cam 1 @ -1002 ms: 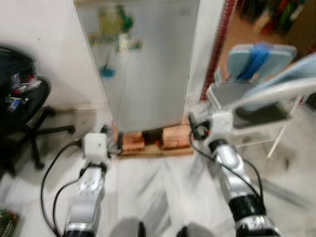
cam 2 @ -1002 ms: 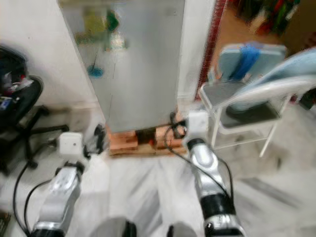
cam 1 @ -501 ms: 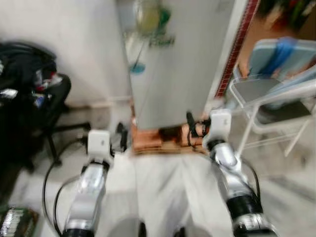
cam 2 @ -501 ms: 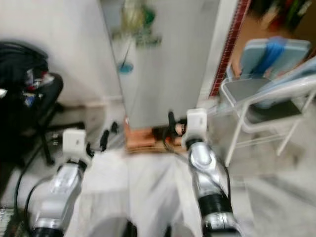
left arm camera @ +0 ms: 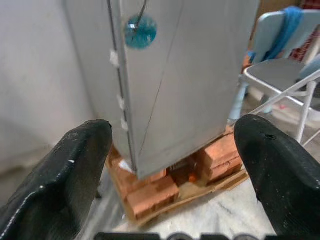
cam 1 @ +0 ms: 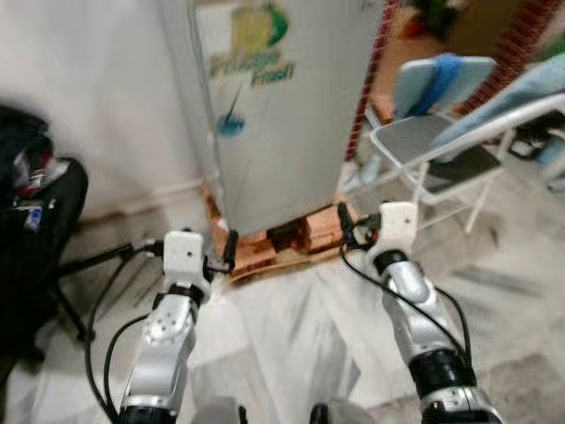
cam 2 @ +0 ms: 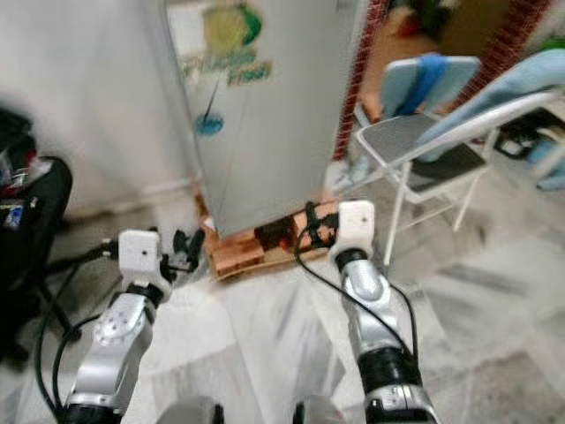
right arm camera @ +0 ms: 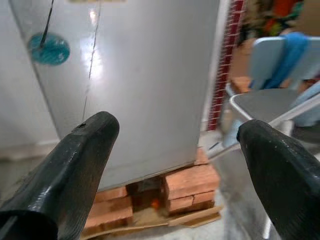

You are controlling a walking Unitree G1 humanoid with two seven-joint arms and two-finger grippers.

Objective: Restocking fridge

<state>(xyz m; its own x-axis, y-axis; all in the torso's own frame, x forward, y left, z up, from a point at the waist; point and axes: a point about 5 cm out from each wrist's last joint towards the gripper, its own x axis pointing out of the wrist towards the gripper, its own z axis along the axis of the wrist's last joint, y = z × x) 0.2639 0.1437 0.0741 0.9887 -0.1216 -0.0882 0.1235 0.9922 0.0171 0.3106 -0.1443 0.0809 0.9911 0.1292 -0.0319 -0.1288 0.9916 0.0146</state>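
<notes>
Fridge sits sharper and more central than half a second back — I've swung the head, door shut, standing on bricks; left gripper and right gripper both held forward, low, fingers spread wide, empty.

Place: you are in a home, in a room with a marble floor.
Fridge: you see a grey fridge standing on bricks.
Seats: a folding chair is at the right, an office chair at the left.
Wall: a red brick edge is beside the fridge.
</notes>
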